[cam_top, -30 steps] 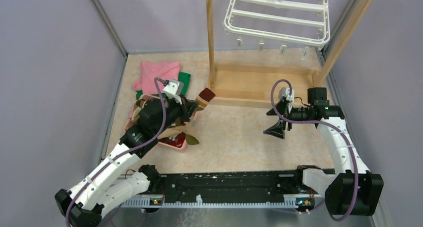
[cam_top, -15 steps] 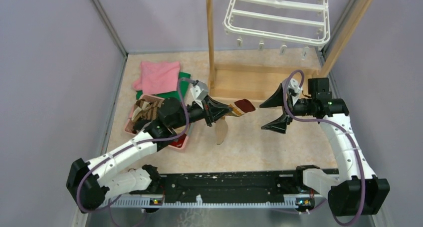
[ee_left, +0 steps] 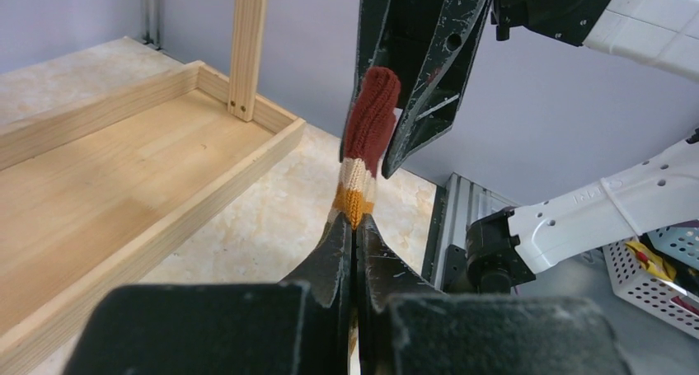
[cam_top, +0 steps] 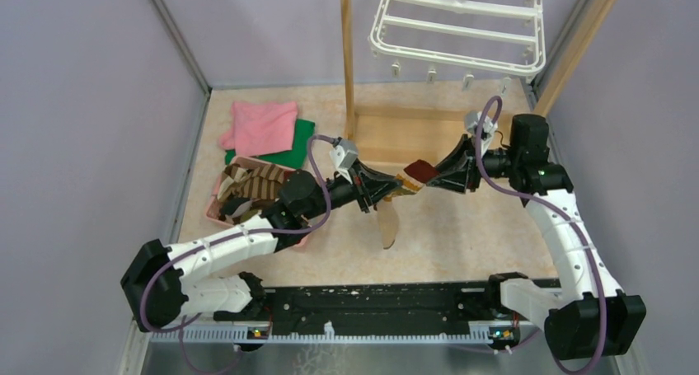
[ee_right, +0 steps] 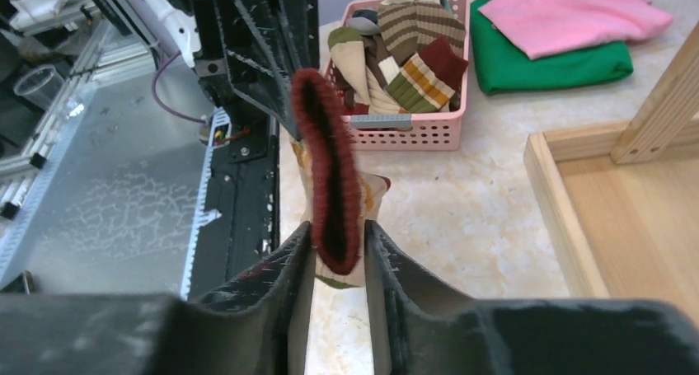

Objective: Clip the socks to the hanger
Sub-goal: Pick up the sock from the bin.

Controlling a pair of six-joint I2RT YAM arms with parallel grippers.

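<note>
Moved: left gripper (cam_top: pixel 396 187) from basket (ee_right: pixel 420 134) to mid-worktop, clamped on banded sock (cam_top: pixel 387 225). Right gripper (cam_top: pixel 438 175) came in, narrowed about its red cuff; grip uncertain. Hanger (cam_top: pixel 462 30): nothing clipped. Remaining socks (cam_top: pixel 247 181): in basket.

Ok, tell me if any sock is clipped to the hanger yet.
No, the clips on the hanger hang bare; the lifted sock is apart from it.

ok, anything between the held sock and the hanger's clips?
Nothing visible. The sock hangs from the left gripper, the right gripper around its red cuff; clips on the hanger are higher and farther back. The wooden post stands off left.
</note>
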